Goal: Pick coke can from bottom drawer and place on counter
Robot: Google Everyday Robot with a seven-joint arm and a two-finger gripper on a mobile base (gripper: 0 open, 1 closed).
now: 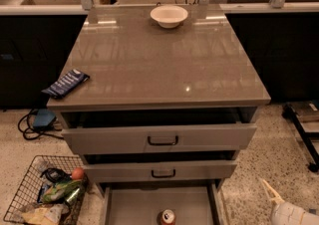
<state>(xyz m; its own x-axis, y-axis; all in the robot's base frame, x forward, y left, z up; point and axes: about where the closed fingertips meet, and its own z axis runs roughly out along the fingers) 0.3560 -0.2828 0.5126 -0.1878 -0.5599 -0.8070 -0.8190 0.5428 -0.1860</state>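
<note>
The coke can (167, 217) stands upright on the floor of the open bottom drawer (134, 206), near its front middle, at the bottom edge of the camera view. The glossy grey-brown counter (159, 59) spreads above the drawers. My gripper (271, 192) shows at the lower right as a pale pointed finger above a white arm housing (294, 215). It is low, to the right of the drawer and well apart from the can.
A white bowl (169, 16) sits at the counter's far edge. A dark blue packet (66, 83) lies at its left front corner. Two drawer fronts (159, 139) with black handles stick out slightly. A wire basket (45, 196) with packets and an orange-red ball stands on the floor at left.
</note>
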